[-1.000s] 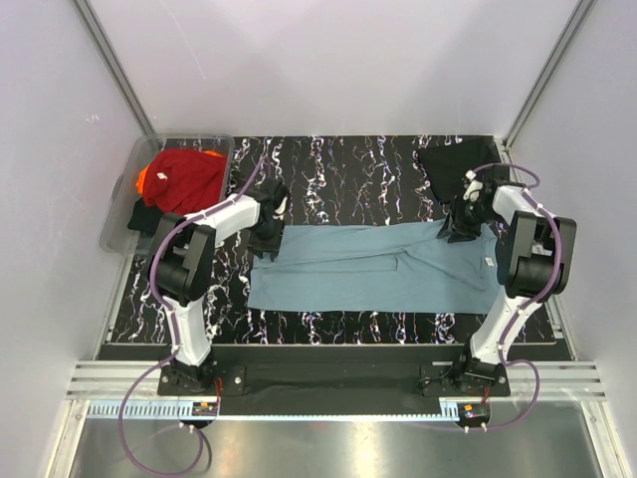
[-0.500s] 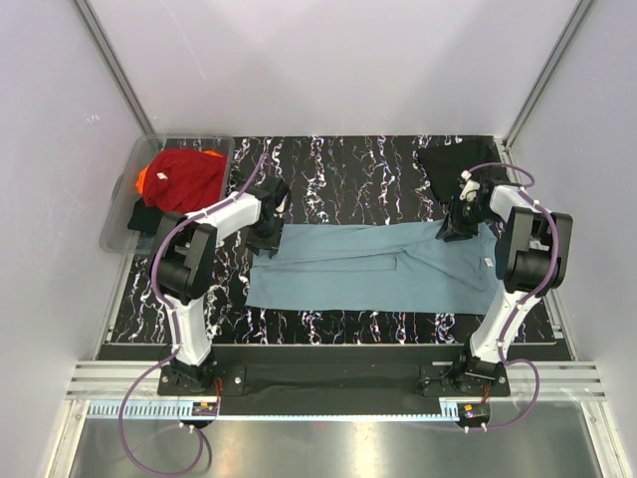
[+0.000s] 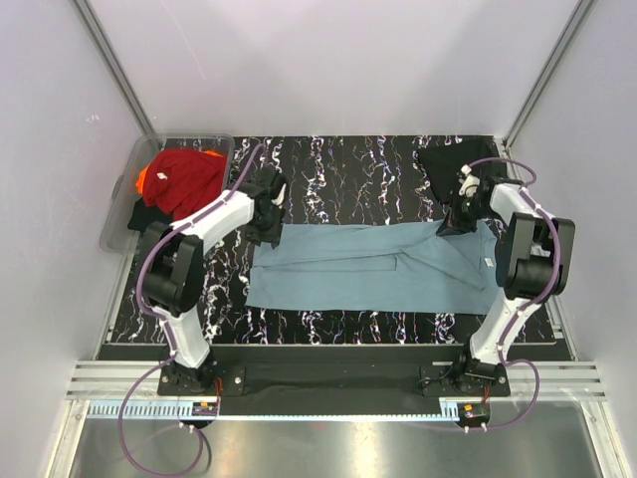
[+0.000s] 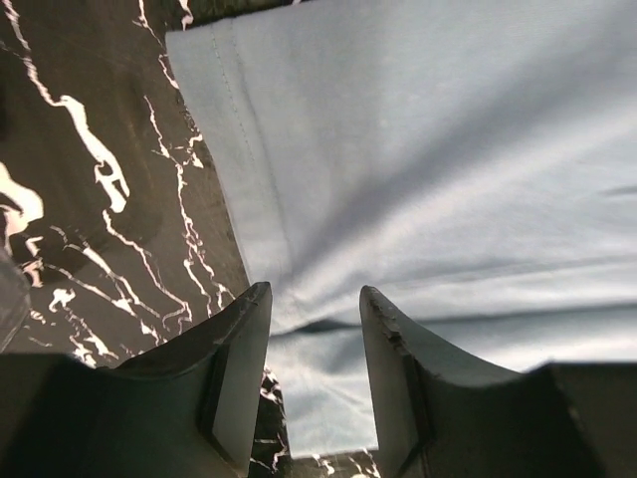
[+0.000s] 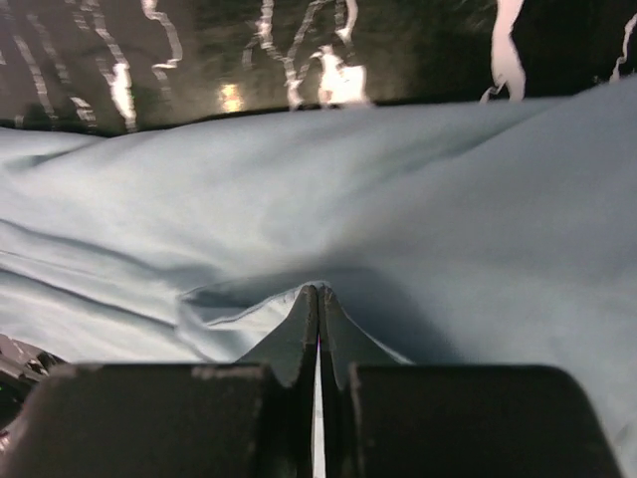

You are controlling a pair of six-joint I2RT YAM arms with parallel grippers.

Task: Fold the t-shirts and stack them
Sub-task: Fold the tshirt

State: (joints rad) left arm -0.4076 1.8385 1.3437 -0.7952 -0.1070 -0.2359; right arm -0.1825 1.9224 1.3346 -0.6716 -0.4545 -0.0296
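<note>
Fingers of the right gripper (image 5: 317,291) are being pressed tightly together on a raised ridge of the teal-blue t-shirt (image 3: 368,267), pinched near the garment's far edge, as the right wrist view is showing. Over on the other side, the left gripper (image 4: 314,294) is being held with its jaws apart, one finger either side of a small wrinkle just inside the shirt's left hem, and the cloth between them is not being squeezed.

The teal-blue t-shirt is being shown from above as a long, flat band laid across the middle of the black marbled table (image 3: 348,164), reaching from one gripper to the other. A black t-shirt (image 3: 448,164) is being left folded flat at the table's far right corner, just beyond the right gripper.

At the far left corner, a clear plastic tub (image 3: 189,137) is being used to hold a red t-shirt (image 3: 184,177). An orange t-shirt (image 3: 144,179) is being glimpsed at its left edge, and a black garment (image 3: 139,214) is being seen at the tub's near end.
</note>
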